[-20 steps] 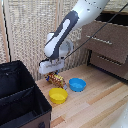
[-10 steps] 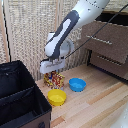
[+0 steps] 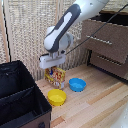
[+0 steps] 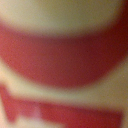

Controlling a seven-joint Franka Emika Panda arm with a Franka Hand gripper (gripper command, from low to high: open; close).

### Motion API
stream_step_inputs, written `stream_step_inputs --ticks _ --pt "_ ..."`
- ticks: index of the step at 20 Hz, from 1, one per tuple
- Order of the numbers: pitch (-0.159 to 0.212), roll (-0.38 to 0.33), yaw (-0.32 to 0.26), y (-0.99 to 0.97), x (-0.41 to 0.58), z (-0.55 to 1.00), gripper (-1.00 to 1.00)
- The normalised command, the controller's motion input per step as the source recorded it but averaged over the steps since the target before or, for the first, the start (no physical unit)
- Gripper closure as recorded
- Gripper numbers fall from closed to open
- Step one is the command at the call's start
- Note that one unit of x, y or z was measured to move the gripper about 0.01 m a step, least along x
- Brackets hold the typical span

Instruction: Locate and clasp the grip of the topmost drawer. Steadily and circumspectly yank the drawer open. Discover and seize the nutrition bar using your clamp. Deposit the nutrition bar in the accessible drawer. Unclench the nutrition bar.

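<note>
The nutrition bar (image 3: 56, 76), a red and yellow printed packet, hangs upright just above the wooden floor, by the woven wall. My gripper (image 3: 53, 66) comes down on its upper edge and is shut on it; one blue fingertip shows in front of the packet. In the wrist view the nutrition bar (image 4: 64, 60) fills the picture as a red and cream blur, very close. The topmost drawer (image 3: 106, 36) stands pulled out at the exterior view's right, its dark inside showing above a brown front with a silvery bar handle (image 3: 99, 40).
A yellow bowl (image 3: 57, 97) and a blue bowl (image 3: 77, 84) sit on the floor just in front of the bar. A black case (image 3: 20, 100) stands at the exterior view's left. A lower brown drawer (image 3: 111, 62) is closed under the open one.
The gripper and the bar have risen slightly from the floor. The yellow bowl has shifted slightly; the blue bowl and the drawer have not moved.
</note>
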Motion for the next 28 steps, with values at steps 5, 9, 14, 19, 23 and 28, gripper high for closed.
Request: stream_step_inputs --ticks 5,9,14,19,23,28 --pt "0.072 0.000 -0.074 -0.03 0.437 1.00 1.00" --pt "0.070 0.000 -0.049 -0.01 0.484 1.00 1.00" --pt "0.062 0.000 -0.054 -0.04 0.499 1.00 1.00" --pt "0.064 0.000 -0.061 -0.05 0.479 1.00 1.00" --pt "0.104 0.041 -0.136 -0.40 -0.056 0.91 1.00" --pt "0.120 0.092 -0.146 -0.59 -0.520 0.84 1.00"
